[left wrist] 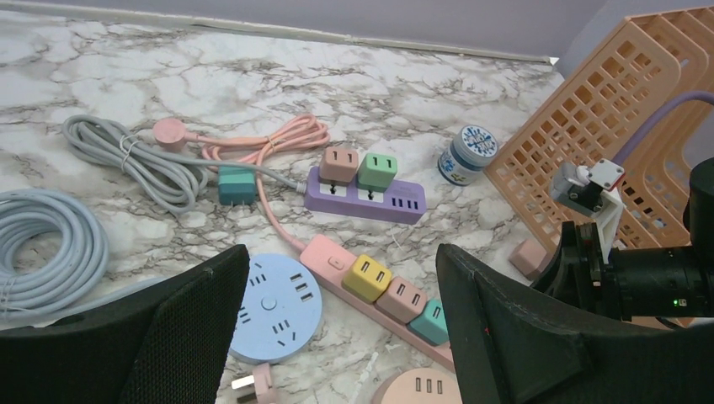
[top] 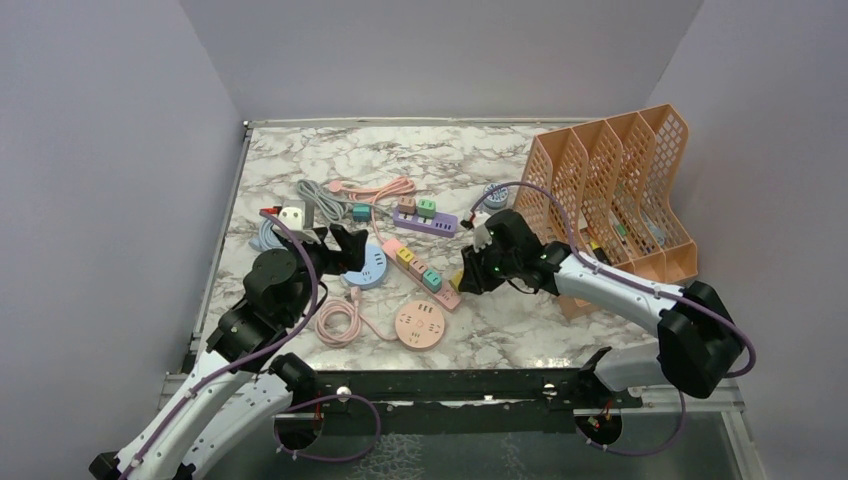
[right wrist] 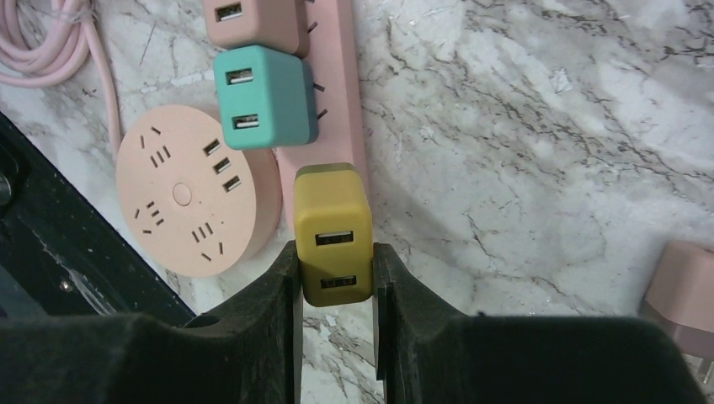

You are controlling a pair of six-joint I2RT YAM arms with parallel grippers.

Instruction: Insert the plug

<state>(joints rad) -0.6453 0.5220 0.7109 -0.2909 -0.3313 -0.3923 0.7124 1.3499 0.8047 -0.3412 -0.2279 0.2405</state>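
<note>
My right gripper [right wrist: 334, 282] is shut on a yellow USB plug [right wrist: 333, 229], its two pads pressing on the plug's sides. The plug is at the near end of the pink power strip [right wrist: 341, 93], just below a teal plug [right wrist: 261, 97] seated in the strip. I cannot tell whether its prongs touch the strip. In the top view the right gripper [top: 468, 278] is at the strip's right end [top: 440, 295]. My left gripper [top: 345, 250] is open and empty, above the blue round socket [left wrist: 274, 307] and the strip's left part [left wrist: 337, 259].
A peach round socket [right wrist: 189, 198] lies beside the strip's end. A purple strip [left wrist: 370, 200] with two plugs, coiled grey [left wrist: 126, 156], blue and pink cables lie behind. An orange file rack [top: 620, 190], a small jar [left wrist: 466, 154] and a loose pink plug [right wrist: 686, 295] are to the right.
</note>
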